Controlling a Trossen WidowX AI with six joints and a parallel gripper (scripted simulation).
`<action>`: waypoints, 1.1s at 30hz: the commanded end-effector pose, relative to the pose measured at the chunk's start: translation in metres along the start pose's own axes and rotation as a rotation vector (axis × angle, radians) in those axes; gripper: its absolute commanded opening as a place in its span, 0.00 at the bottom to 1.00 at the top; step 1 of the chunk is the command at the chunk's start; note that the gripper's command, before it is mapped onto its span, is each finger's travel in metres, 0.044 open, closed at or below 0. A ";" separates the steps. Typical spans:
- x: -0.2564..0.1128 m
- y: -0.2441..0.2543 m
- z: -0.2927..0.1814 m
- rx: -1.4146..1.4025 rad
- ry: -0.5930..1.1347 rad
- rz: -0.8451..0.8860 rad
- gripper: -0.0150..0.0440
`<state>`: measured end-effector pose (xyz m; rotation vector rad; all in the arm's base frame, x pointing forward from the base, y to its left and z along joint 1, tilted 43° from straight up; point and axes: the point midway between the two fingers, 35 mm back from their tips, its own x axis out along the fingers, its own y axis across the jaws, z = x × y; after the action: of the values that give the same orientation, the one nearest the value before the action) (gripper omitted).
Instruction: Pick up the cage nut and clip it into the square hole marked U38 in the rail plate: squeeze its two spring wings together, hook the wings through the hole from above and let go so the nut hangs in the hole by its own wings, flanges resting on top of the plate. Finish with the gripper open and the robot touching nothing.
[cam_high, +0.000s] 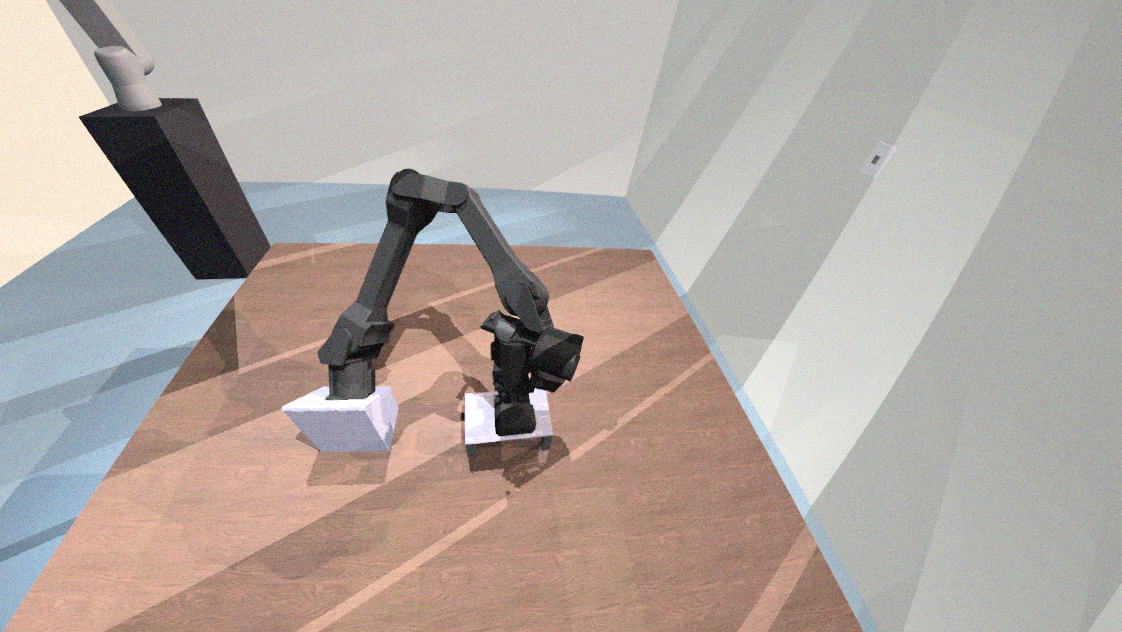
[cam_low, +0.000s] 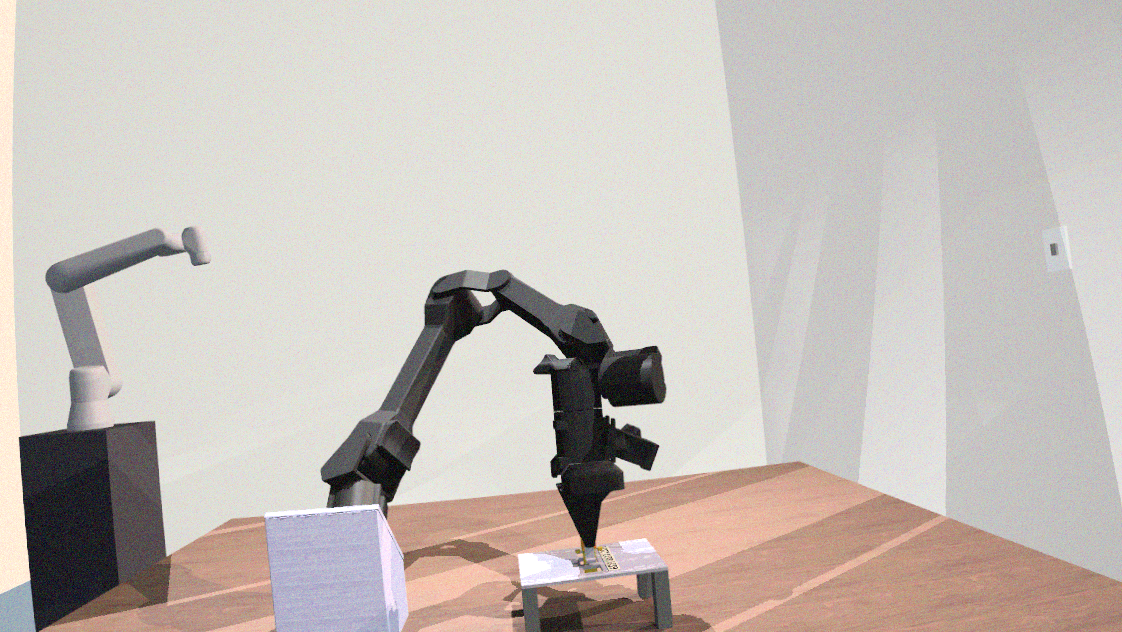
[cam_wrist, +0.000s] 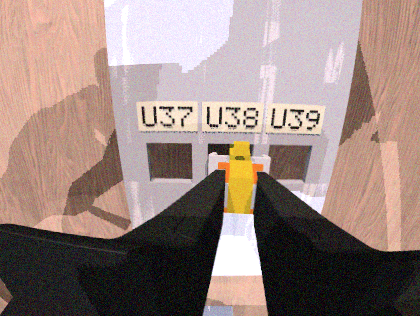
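U37 hole (cam_wrist: 170, 161): left of nut | gripper (cam_low: 590, 544) (cam_wrist: 239, 181): fingers narrow, pinching cage nut (cam_wrist: 240, 192) | nut: at U38 hole (cam_wrist: 216, 149), seating unclear; probably light, springy, slippery if gripped off-centre; grip both wings evenly, low force | U39 hole (cam_wrist: 289, 162): right of nut

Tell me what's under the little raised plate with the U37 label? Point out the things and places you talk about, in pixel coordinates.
Beneath the rail plate (cam_low: 549, 571) (cam_wrist: 170, 82), gray legs (cam_low: 664, 600) stand on the shadowed wooden table (cam_low: 824, 549) (cam_wrist: 30, 60); wood shows through the U37 hole (cam_wrist: 170, 161). The rest is covered.
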<state>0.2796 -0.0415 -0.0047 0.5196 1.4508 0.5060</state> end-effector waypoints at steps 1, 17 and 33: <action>0.000 0.000 -0.001 0.003 0.000 -0.011 0.31; 0.002 0.002 -0.001 0.004 0.000 -0.046 0.31; 0.002 0.003 -0.001 0.004 0.000 -0.071 0.31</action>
<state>0.2790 -0.0378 -0.0046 0.4748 1.4639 0.4566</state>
